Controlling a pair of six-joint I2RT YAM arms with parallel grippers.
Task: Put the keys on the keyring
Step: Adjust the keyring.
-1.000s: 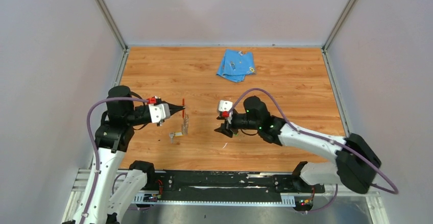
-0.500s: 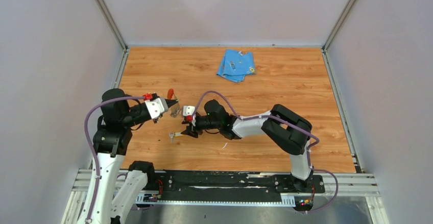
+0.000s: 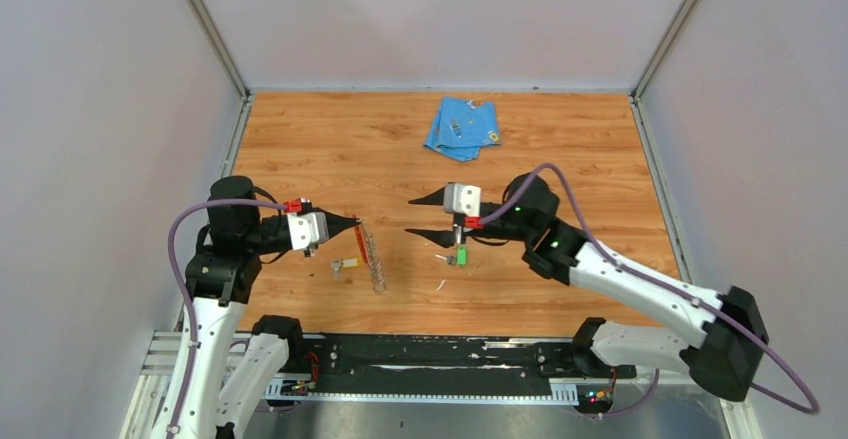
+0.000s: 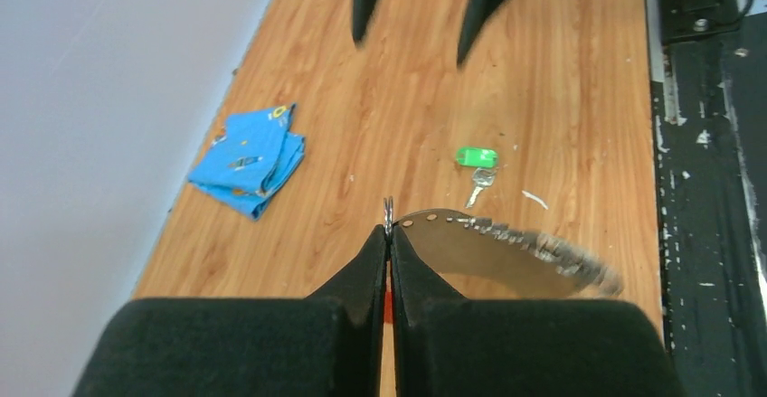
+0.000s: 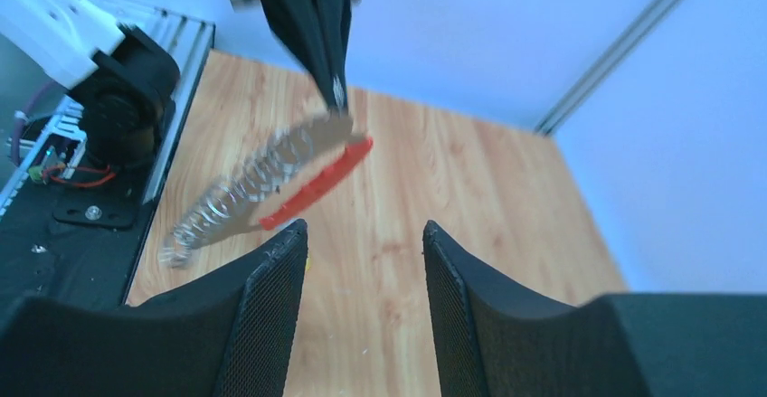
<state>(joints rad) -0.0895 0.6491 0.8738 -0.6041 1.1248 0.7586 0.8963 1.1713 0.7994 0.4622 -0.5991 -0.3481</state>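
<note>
Keyring (image 3: 372, 259) is pinched at one end by the left gripper (image 3: 355, 224), whose fingers are pressed together on it. Its long axis runs from that tip toward the near edge of the table (image 3: 560, 159), leaning slightly right. Its free end is clear of the wood. The right gripper (image 3: 413, 217) faces it across a bare strip of wood, jaws spread wide and holding nothing. The green key (image 3: 461, 256) lies just nearer than that gripper, and the yellow key (image 3: 346, 263) lies just left of the keyring (it shows only from above). The blue cloth (image 3: 462, 127) sits well apart near the far edge. The right wrist view and the top view both show the red strip clearly, along one curved edge. The left wrist view shows the keyring blurred, stretching right from the fingertips.
</note>
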